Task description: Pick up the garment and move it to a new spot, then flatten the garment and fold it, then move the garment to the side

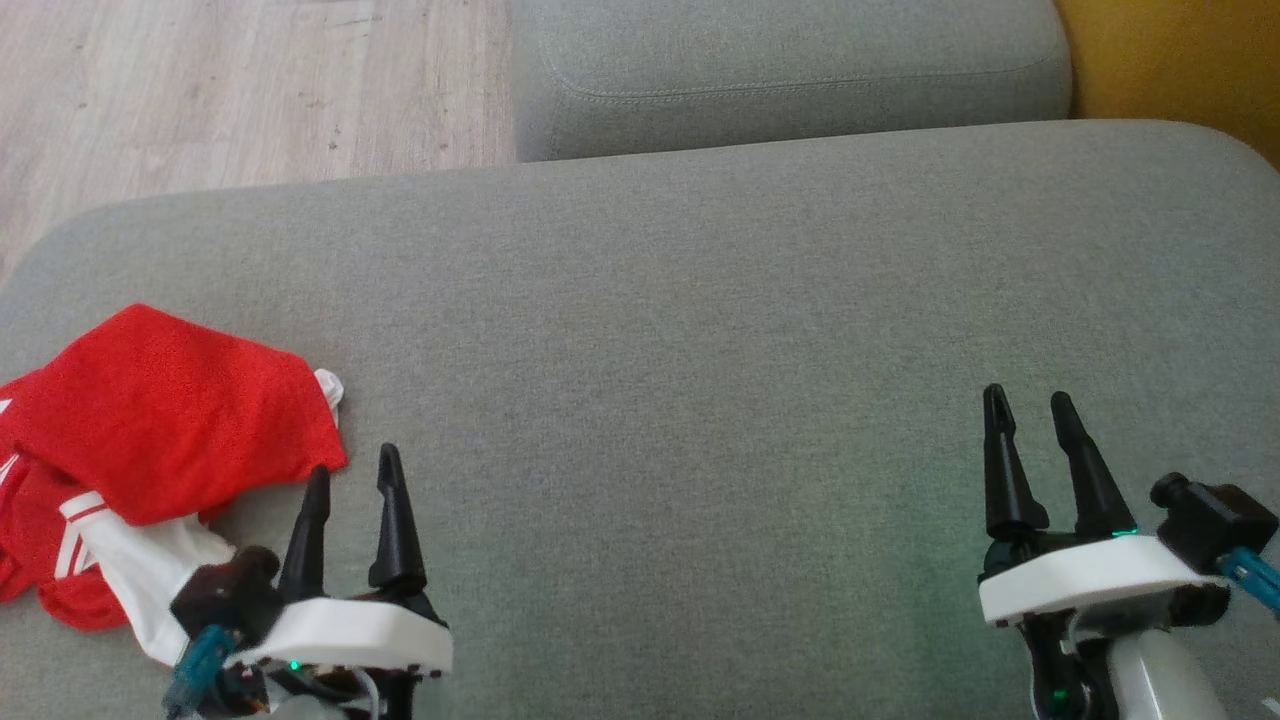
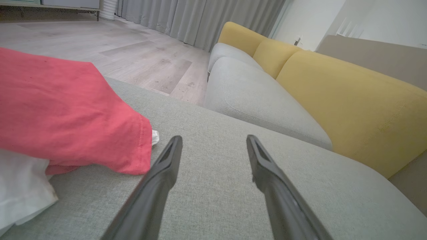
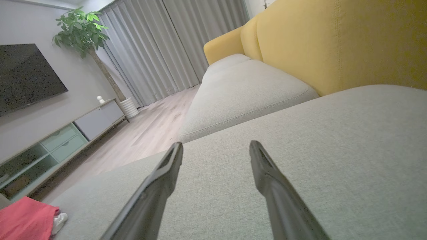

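On cushion [image 1: 700, 300]: rumpled red-and-white garment [image 1: 150, 430]

wide grey fabric sofa seat [image 1: 700, 300] in the foreground, second grey seat cushion [image 1: 790, 70] butting against its far edge. mustard yellow backrest [image 1: 1170, 60] along the right of both. pale wood-look floor [image 1: 250, 90] at far left. grey curtains [image 3: 150, 50] at the room's end, leafy plant [image 3: 81, 30] in a white ribbed pot [image 3: 128, 106] beside them. dark tv [image 3: 26, 76] on the wall above a low cabinet [image 3: 66, 133] with pale green drawers.
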